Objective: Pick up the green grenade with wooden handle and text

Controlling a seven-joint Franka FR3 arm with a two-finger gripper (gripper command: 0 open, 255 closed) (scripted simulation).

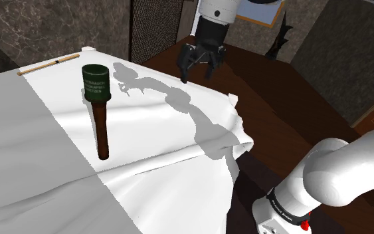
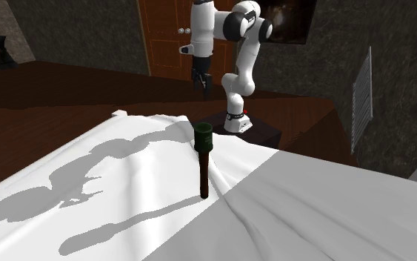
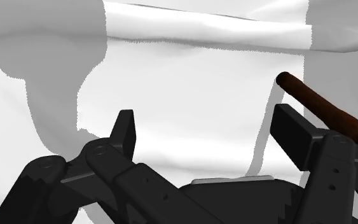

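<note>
The gripper (image 1: 197,74) is hanging open and empty, well apart from the green grenade (image 1: 99,106), so moving over it is probably coming next.

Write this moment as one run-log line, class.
stage: pre-grasp | end effector: open, empty, clear of grenade | grenade: upright on white sheet, untouched

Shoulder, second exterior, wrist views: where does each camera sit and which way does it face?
Shoulder view: beside and behind the robot, looking down over the white sheet; arm at lower right, gripper near the sheet's far edge.
Second exterior view: across the sheet, facing the robot; whole arm and stand show.
Wrist view: on the hand, looking down at the sheet; both fingers show, apart.
Shared: the grenade shows in all three; the exterior views face roughly opposite ways.
</note>
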